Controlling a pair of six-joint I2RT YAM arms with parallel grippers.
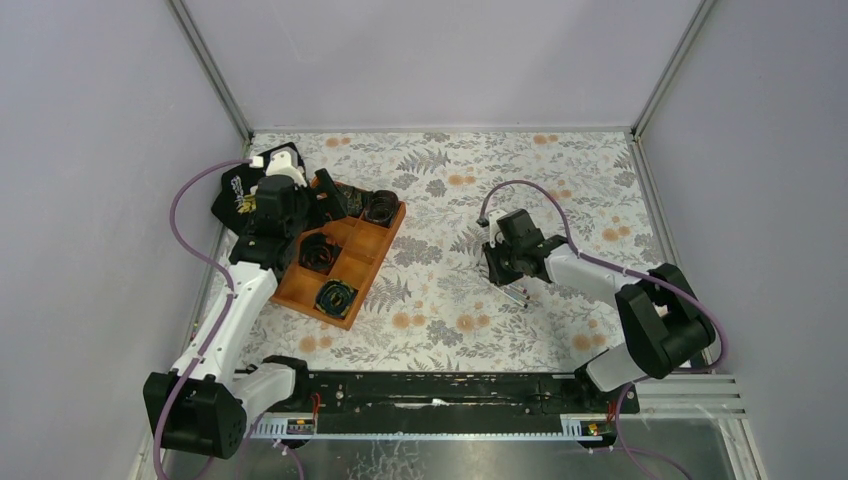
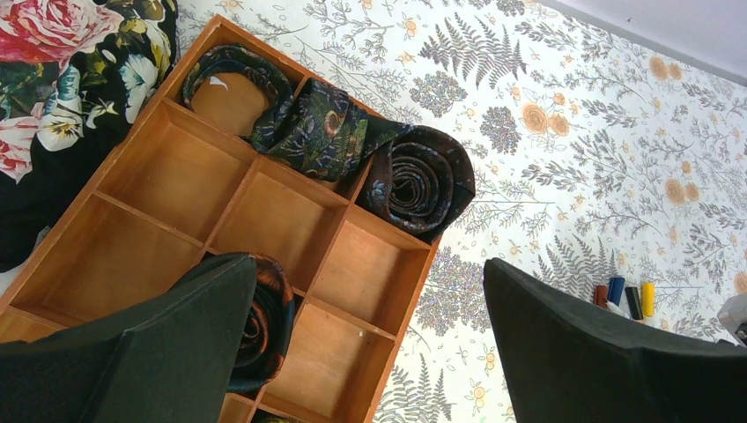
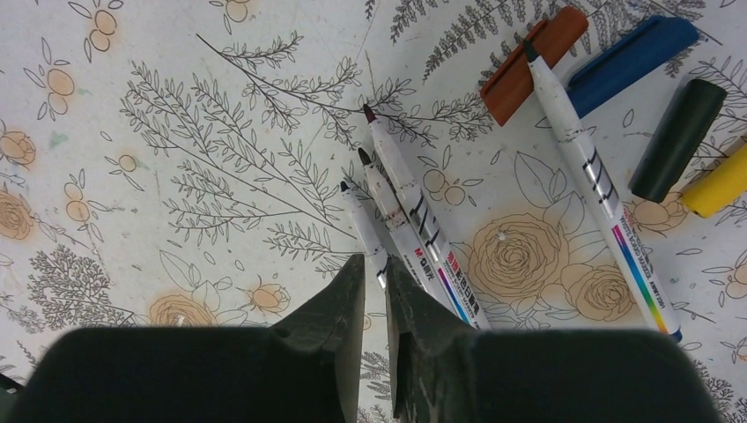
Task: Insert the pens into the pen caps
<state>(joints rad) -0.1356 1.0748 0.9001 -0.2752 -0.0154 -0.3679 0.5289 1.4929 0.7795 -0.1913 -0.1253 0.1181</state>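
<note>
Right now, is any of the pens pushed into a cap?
No, all four pens lie with their tips bare, and the four pen caps lie loose beside them.

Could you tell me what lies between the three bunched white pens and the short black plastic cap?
A fourth slim white marker pen, seen in the right wrist view.

Left fingers (image 2: 167, 352) wide; right fingers (image 3: 339, 322) narrow.

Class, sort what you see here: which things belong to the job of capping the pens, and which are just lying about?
Job: four pens, red cap, blue cap, black cap, yellow cap.
Lying about: wooden tray, rolled ties, floral cloth.
</note>
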